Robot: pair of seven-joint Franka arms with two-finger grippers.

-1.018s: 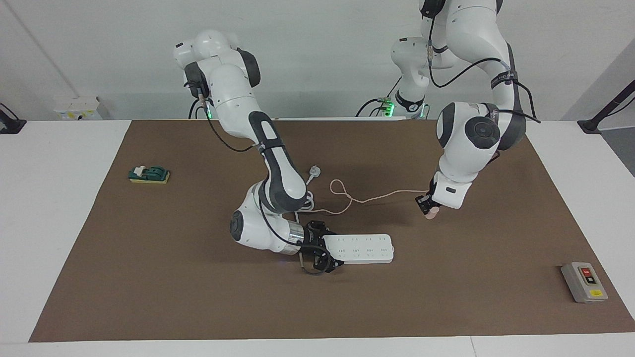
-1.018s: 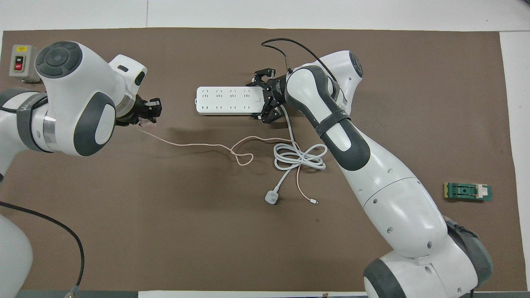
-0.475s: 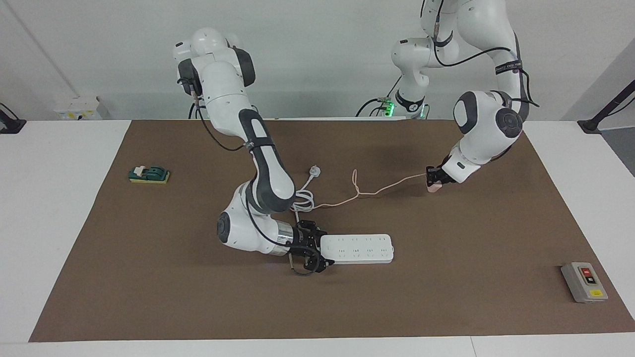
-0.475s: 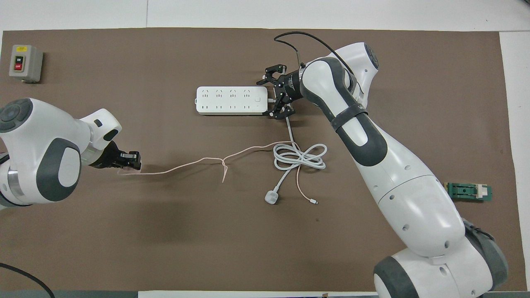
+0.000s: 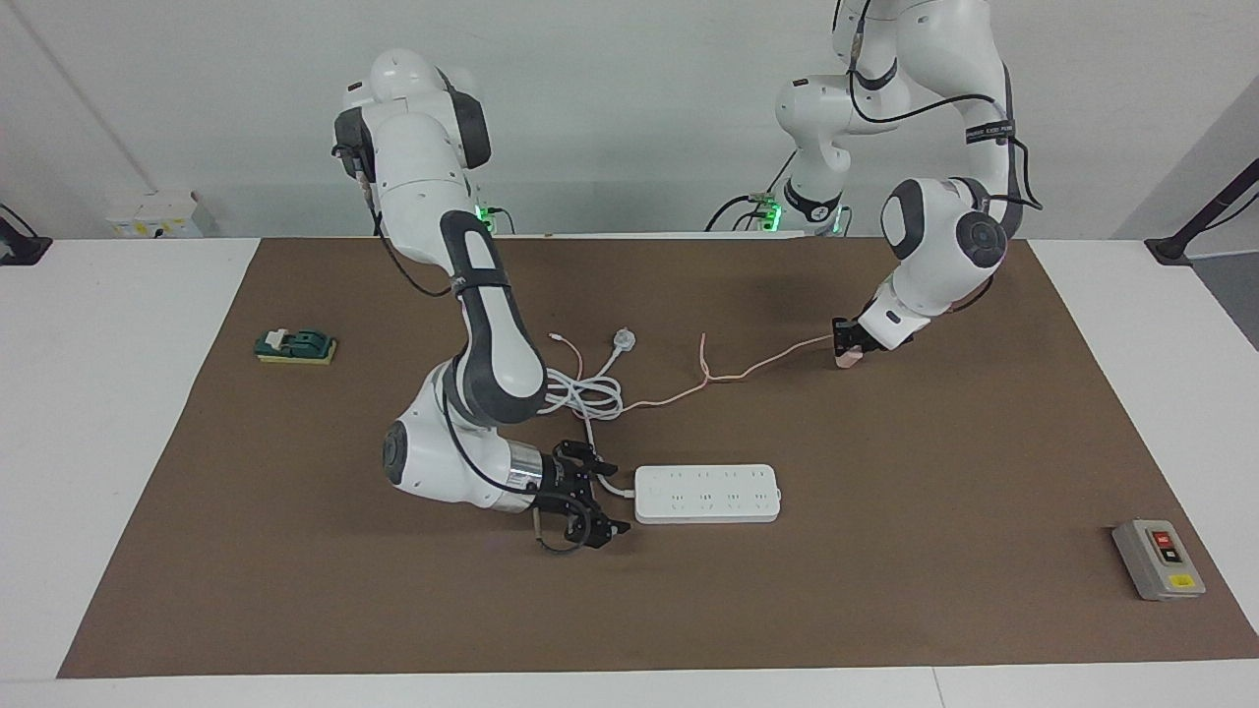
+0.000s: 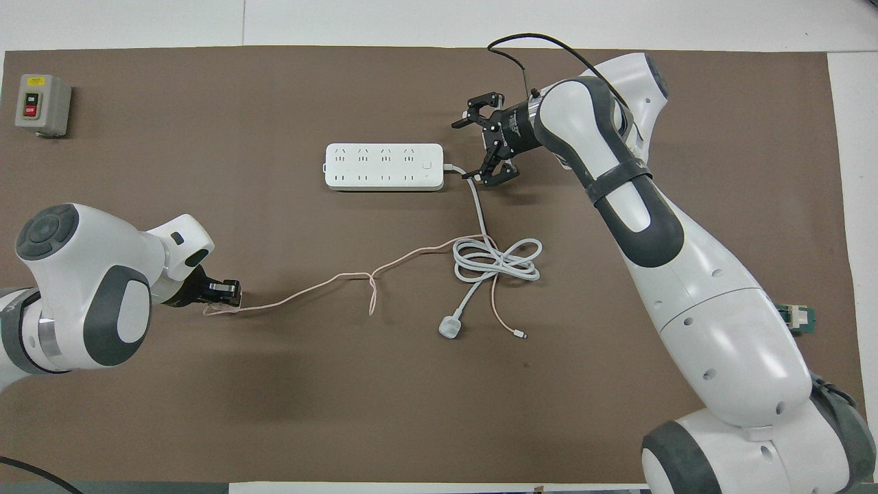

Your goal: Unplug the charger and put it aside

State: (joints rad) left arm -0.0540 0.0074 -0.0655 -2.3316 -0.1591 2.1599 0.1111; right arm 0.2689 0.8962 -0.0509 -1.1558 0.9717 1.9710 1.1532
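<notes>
The charger (image 5: 848,360) is unplugged, pinched in the left gripper (image 5: 846,346) at two o'clock from the power strip (image 5: 707,493). Next comes setting it down and letting go. The right gripper (image 5: 590,497) hangs open beside the strip.

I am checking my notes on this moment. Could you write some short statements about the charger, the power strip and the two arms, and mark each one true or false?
1. The left gripper holds the charger. True.
2. The charger is plugged into the power strip. False: it is out of the strip, over the mat toward the left arm's end.
3. The right gripper grips the power strip. False: its jaws stand open beside the strip's cord end, apart from it.
4. The grey switch box lies apart from both grippers. True.
</notes>
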